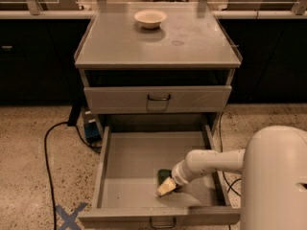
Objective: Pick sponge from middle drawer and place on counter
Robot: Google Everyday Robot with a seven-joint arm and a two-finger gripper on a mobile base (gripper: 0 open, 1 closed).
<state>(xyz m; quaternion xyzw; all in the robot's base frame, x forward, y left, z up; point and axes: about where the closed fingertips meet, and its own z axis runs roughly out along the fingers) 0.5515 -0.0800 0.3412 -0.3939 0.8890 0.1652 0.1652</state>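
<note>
Camera view: the robot's arm [213, 161] reaches into the open middle drawer [129, 164], its pale end effector [166, 188] low over the drawer floor near the front panel. The dark green sponge [163, 175] lies just behind it, touching or nearly so; whether the end effector is open, closed or gripping cannot be told. The gray tabletop [120, 47] above holds only a cream bowl [150, 18]. The risk: a shallow hold could slide the sponge away, or a hasty lift could strike the closed drawer front [192, 99] overhead.
</note>
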